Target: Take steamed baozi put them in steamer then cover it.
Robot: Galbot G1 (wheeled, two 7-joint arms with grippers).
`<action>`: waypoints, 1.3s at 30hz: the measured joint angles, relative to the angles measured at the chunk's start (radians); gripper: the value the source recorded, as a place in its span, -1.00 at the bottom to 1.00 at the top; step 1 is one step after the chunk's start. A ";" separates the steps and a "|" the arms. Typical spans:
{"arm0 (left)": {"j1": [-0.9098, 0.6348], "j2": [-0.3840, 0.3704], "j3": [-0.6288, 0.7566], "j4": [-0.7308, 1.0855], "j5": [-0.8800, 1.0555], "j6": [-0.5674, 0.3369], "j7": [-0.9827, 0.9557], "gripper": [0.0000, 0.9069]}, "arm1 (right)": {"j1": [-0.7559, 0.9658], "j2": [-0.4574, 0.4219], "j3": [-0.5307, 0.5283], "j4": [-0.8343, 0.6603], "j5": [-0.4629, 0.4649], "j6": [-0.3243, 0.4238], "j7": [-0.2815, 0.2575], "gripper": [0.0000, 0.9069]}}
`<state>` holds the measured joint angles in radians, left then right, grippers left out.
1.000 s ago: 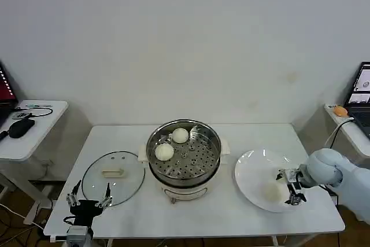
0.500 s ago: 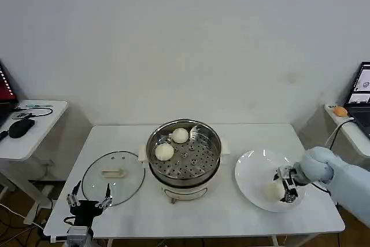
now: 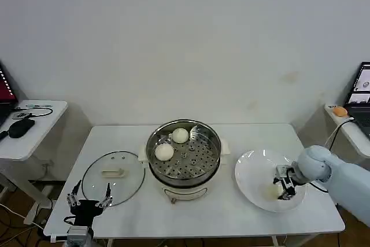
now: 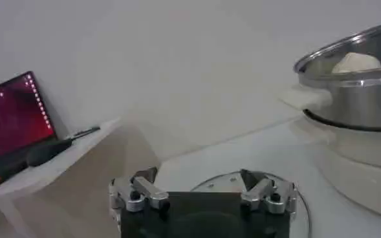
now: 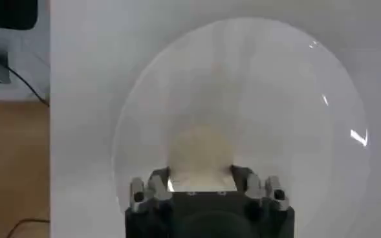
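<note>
White table standing against a pale wall, with small side desks showing at both edges of the head view.

Right gripper reaching down over the white plate at the table's right side, fingers spread around a steamed baozi. Straddling that bun in the right wrist view, one finger at each flank; gripping it or merely bracketing it being impossible to tell. Bun sitting on the plate toward its near side, partly hidden behind the gripper in the head view.

Left gripper held well up at the table's near left edge, jaws standing wide and holding nothing, fingers spread just before the near rim of the cover. Cover lying flat on the table to the left of the steamer, cream handle facing up, close beside the pot though touching or apart being unclear.

Steamer sitting at the table's middle, uncovered, between cover and plate. Two more buns resting on its perforated tray: one toward the far side, one nearer and to the left, slightly apart from each other. Top of one bun peeking over the steel rim in the left wrist view.
</note>
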<state>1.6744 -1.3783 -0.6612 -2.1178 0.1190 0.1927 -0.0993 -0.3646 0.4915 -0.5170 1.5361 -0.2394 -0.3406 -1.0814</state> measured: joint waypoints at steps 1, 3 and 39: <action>0.001 0.000 0.000 -0.002 0.000 0.000 0.000 1.00 | 0.001 -0.002 0.000 0.002 0.001 -0.002 -0.002 0.29; 0.003 0.000 0.000 -0.005 0.000 0.000 0.000 1.00 | 0.005 -0.006 -0.001 0.008 0.005 -0.005 -0.006 0.24; 0.019 0.002 -0.037 -0.037 -0.010 0.001 -0.004 1.00 | 0.694 0.115 -0.337 0.012 0.241 0.012 -0.007 0.24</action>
<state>1.6935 -1.3758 -0.6985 -2.1545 0.1093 0.1940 -0.1032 0.3298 0.6061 -0.8541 1.5483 0.0012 -0.3285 -1.0880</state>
